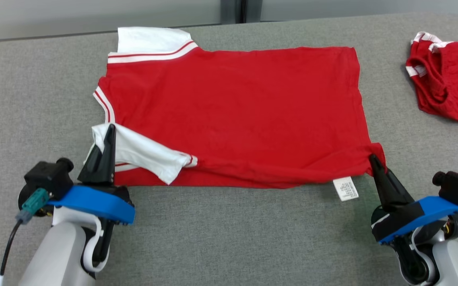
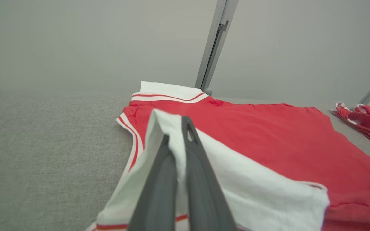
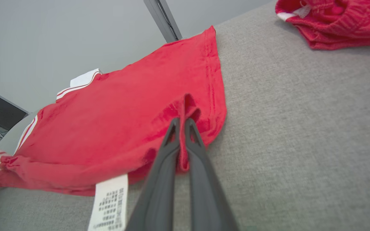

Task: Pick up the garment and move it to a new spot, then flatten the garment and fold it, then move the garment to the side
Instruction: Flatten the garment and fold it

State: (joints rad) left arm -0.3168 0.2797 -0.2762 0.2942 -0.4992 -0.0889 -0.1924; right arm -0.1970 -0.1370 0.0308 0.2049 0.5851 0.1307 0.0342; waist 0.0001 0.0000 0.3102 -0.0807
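Red cloth takes up the middle of the head view. The garment point(image 1: 233, 115), a red shirt with white sleeves and red-and-white trim, lies spread on the grey table point(image 1: 229, 238). Its neck end is toward the left of the frame and its hem toward the right.

At the lower left, the left gripper point(image 1: 110, 129) has its two dark fingers closed on the near white sleeve point(image 1: 145, 153). The left wrist view shows a fold of white cloth pinched between them, and the rest of the sleeve drapes to the right over the red body. The far sleeve lies flat at the upper left.

At the lower right, the right gripper point(image 1: 372, 159) is clamped on the near hem corner. In the right wrist view a ridge of red cloth stands up between the fingertips. Between the two grippers, the shirt's near edge is gathered in long wrinkles.

A white care label point(image 1: 345, 188) sticks out from under that edge and lies on the table just left of the right gripper. A second red garment point(image 1: 447, 83) with white trim sits crumpled at the upper right of the frame, well apart from the shirt.
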